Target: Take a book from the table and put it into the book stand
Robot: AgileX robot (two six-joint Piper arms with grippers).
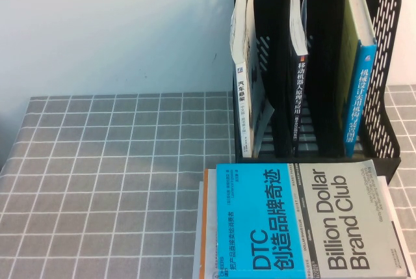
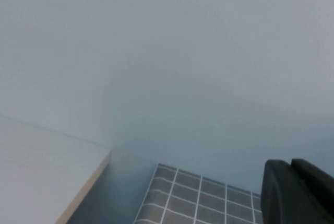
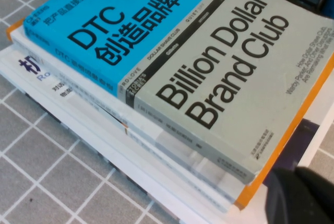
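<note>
In high view only, book [image 1: 361, 90] fills stand [image 1: 390, 51]

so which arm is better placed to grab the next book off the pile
Probably the right. The right gripper hangs just over the book stack topped by the Billion Dollar Brand Club book. The left gripper, shut, faces the wall past the table edge, away from the books.
</note>
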